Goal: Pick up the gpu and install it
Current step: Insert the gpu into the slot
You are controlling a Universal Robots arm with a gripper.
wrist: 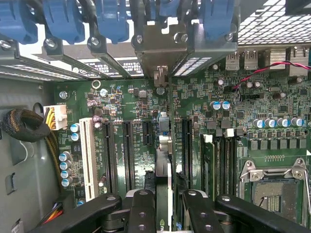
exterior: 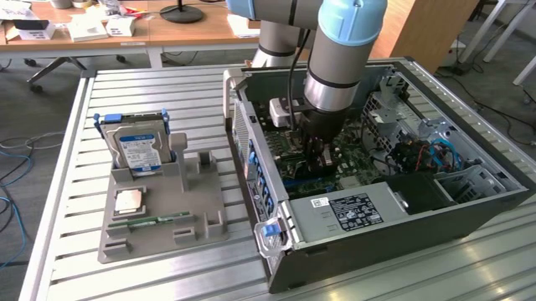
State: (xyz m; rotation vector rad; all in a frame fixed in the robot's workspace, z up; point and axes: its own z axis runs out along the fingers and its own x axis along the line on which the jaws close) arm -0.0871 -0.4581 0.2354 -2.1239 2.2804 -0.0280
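Gpu (wrist: 164, 145): held edge-on, upright, above the motherboard (wrist: 126, 102) slots
Fingers (wrist: 141, 204): clamped on the gpu; lowered inside the computer case (exterior: 469, 207)

Room looks like a lab or office. There's a grey carpeted floor (exterior: 50, 100) with loose cables (exterior: 15, 150) trailing along the exterior view's left. A wooden desk (exterior: 167, 31) at the back is cluttered with small boxes and what's probably a lamp base (exterior: 182, 12). Everything up front sits on a slatted aluminium table (exterior: 167, 94). A wooden panel (exterior: 427, 31) stands at the back right. Lighting's even.
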